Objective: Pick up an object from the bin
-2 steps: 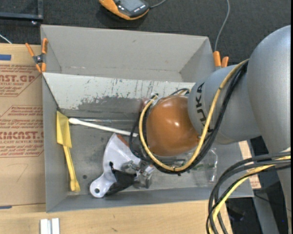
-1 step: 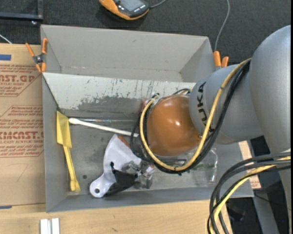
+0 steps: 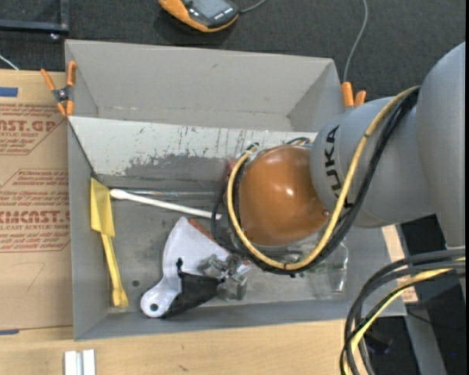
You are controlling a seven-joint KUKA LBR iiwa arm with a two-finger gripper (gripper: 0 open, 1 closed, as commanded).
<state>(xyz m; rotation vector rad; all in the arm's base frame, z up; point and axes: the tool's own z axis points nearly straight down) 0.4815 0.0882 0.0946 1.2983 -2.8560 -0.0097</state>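
Arm (image 3: 422, 155): nearest our view, a thick grey robot arm reaches in from the right and hides much of the bin's right half.
Wrist cover (image 3: 277, 194): a round orange dome with black and yellow cables (image 3: 242, 241) looped around it, which we judge are kept slack so the wrist can turn.
Gripper (image 3: 227, 274): low over the floor near the front wall, its metal tip beside two things. We cannot tell whether it is apart or together, since the dome hides most of it.
White plastic piece (image 3: 184, 252): flat with a rounded end, lying just left of the gripper and touching it or nearly so.
Black piece (image 3: 194, 291): small and dark, lying on the white piece's lower end, just beside the gripper. We judge one of these two is the likely pick.
Yellow tool (image 3: 105, 237): long-handled, lying along the left wall, well apart.
White rod (image 3: 160, 202): thin, lying across the floor behind.
Bin (image 3: 195, 92): grey metal with sloping walls, which let loose things slide to the floor.
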